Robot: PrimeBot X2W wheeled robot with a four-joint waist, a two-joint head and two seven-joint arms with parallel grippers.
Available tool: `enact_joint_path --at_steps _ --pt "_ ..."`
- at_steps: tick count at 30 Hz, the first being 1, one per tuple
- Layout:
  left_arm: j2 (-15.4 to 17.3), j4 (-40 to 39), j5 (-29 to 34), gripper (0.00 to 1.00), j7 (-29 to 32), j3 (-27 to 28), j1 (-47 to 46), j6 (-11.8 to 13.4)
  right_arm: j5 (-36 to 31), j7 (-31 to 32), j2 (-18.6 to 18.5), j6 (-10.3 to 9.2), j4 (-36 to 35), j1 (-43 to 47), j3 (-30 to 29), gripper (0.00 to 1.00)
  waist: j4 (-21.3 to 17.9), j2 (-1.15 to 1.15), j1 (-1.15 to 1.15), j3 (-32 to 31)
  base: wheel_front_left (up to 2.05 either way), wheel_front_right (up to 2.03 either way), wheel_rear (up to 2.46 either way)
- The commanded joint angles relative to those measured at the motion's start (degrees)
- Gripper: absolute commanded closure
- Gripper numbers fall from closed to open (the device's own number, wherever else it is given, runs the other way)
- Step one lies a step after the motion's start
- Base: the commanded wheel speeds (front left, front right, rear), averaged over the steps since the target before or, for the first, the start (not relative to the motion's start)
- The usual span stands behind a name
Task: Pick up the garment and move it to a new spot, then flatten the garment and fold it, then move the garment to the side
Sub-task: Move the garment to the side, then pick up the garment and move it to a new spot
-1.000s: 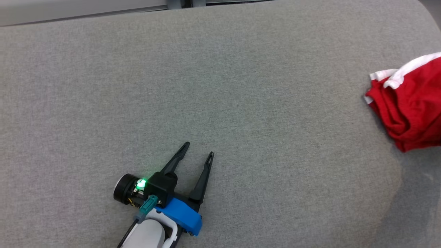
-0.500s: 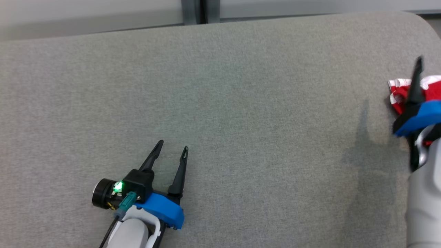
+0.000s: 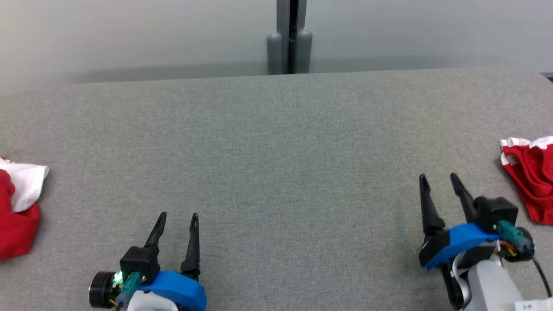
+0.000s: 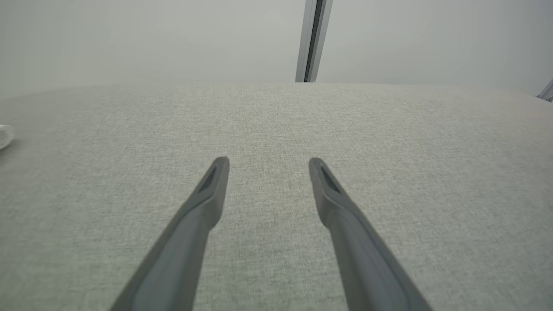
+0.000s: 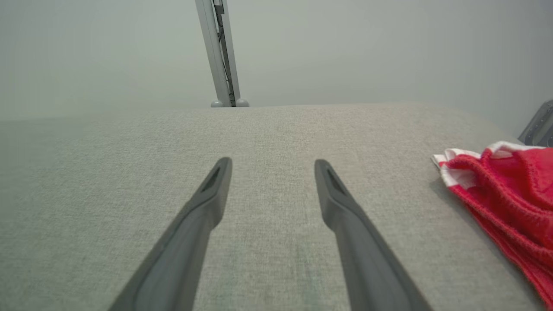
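Observation:
A red garment with white trim (image 3: 530,186) lies folded in layers on the grey fabric surface at the far right edge of the head view. It also shows at the right of the right wrist view as red garment (image 5: 512,196). My right gripper (image 3: 437,176) stands open just left of it, apart from the cloth, with nothing between its fingers; the right gripper (image 5: 272,161) points over bare fabric. My left gripper (image 3: 179,214) rests open at the lower left, and the left gripper (image 4: 268,160) is also empty.
A second red and white garment (image 3: 17,207) lies at the far left edge of the grey surface (image 3: 276,142). A grey post (image 3: 288,43) and a pale wall stand behind the far edge. A white scrap of cloth (image 4: 4,136) shows at the left.
The head camera has shifted, bringing the wall and the left garment into view. My right gripper, over the red garment half a second ago, now stands open and apart from it.

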Motion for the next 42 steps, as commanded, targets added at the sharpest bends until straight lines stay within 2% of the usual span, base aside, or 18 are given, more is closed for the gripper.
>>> enact_joint_path --at_steps 1,10,21,32,37,42 --pt "0.0 -0.1 0.4 0.00 0.0 0.4 0.4 0.4 0.8 -0.2 -0.1 -0.02 -0.5 1.3 0.6 0.00 0.0 0.00 0.01 -0.5 0.00 0.00 0.00" --pt "-0.5 -1.2 0.7 0.00 0.0 3.4 3.6 0.9 2.4 -0.2 -0.1 -0.01 -3.3 6.5 5.0 0.00 1.0 0.00 0.01 -3.6 0.00 0.00 0.00" --pt "-0.7 -1.7 -0.7 0.00 0.0 2.9 7.1 1.4 3.7 -0.2 -0.1 -0.01 -2.9 11.4 5.3 0.00 3.2 0.00 0.01 -8.1 0.00 0.00 0.00" --pt "-0.7 -2.3 -1.0 0.00 0.0 2.9 8.8 1.6 4.5 -0.2 -0.1 -0.01 -2.8 13.2 5.4 0.00 4.7 0.00 0.01 -8.9 0.00 0.00 0.00" --pt "-0.6 -2.0 -1.4 0.00 0.0 2.0 7.2 2.0 4.1 -0.2 -0.1 -0.01 -2.8 13.7 5.1 0.00 8.1 0.00 0.01 -7.7 0.00 0.00 0.00" --pt "-0.6 -1.6 -1.9 0.00 0.0 2.5 6.2 2.2 3.7 -0.2 -0.1 -0.01 -3.5 13.2 4.8 0.00 14.3 0.00 0.01 -5.5 0.00 0.00 0.00"
